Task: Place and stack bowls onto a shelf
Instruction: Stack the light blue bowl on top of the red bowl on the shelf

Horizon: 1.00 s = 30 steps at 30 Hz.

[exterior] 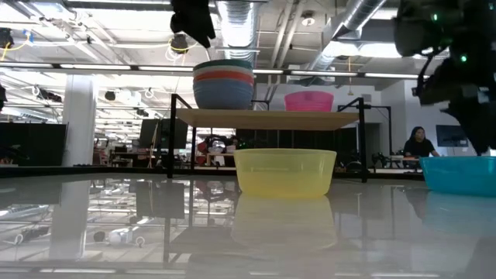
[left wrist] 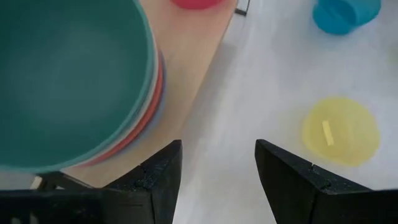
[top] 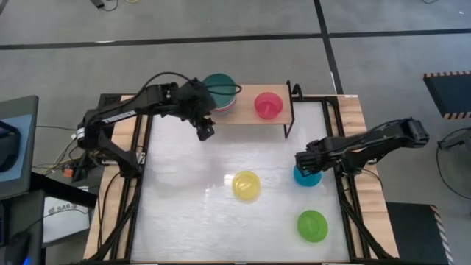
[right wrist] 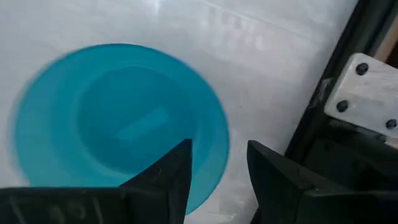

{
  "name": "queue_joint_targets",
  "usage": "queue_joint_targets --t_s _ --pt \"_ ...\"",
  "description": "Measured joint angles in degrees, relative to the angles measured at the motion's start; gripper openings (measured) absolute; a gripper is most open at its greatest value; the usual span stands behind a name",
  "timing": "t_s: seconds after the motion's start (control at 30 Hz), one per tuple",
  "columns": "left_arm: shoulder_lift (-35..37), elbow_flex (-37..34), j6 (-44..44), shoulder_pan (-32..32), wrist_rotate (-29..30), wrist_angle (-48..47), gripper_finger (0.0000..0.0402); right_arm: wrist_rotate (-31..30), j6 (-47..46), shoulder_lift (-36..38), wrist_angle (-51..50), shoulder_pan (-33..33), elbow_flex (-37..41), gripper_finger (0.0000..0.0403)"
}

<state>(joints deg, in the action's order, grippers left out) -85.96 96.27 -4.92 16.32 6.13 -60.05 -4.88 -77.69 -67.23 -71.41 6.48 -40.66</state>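
the shelf (top: 246, 116) stands at the far edge of the tabletop (top: 184, 213). on its left end sits a stack of big bowls (exterior: 223, 84), with the dark teal bowl (top: 219, 90) on top and red, white and blue rims showing under it. the pink bowl (top: 268, 104) sits alone near the right end of the shelf. the left gripper (top: 205, 132) hangs just in front of the stack, past the front edge of the shelf, and its two fingers (left wrist: 163, 177) are spread apart with nothing between them. the yellow bowl (top: 246, 185) sits in the middle of the tabletop. the green bowl (top: 312, 225) sits near the front right corner. the blue-green bowl (top: 307, 176) sits by the right edge of the tabletop. the right gripper (top: 302, 163) is right over this bowl, above its rim. its fingers (right wrist: 168, 177) are apart and the rim of the bowl shows at the gap between them. i cannot tell if they touch the bowl. far off in the room behind the table, a person (exterior: 418, 144) sits at a desk.
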Motion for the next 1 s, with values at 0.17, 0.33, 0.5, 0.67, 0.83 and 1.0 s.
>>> queue_joint_targets --t_s 0.17,0.33,0.5,0.67,0.83,1.0 --pt "0.54 0.0 -1.6 -0.18 0.77 0.04 0.0187 -2.49 1.16 -2.68 1.12 -1.92 0.03 0.0171" --pt "0.57 0.0 -1.73 -0.33 0.77 0.08 0.0187 -2.3 3.01 -6.84 1.57 -4.52 0.26 0.0157" --pt "0.57 0.0 -1.78 -0.33 0.77 0.72 0.0187 -1.87 7.12 -11.02 3.27 -6.24 0.3 0.0124" --pt "0.54 0.0 -3.96 -1.25 0.81 1.41 0.0187 -0.71 8.96 -13.35 5.03 -6.7 -0.1 0.0059" --pt "-0.51 -0.07 -4.58 -3.2 0.81 3.17 0.0187 -2.93 5.71 -10.22 3.58 -4.56 -2.71 0.0021" --pt "-2.77 -0.05 -4.41 -4.09 0.16 8.04 0.0187 -12.88 5.56 -5.0 2.07 -1.97 -9.04 0.0029"
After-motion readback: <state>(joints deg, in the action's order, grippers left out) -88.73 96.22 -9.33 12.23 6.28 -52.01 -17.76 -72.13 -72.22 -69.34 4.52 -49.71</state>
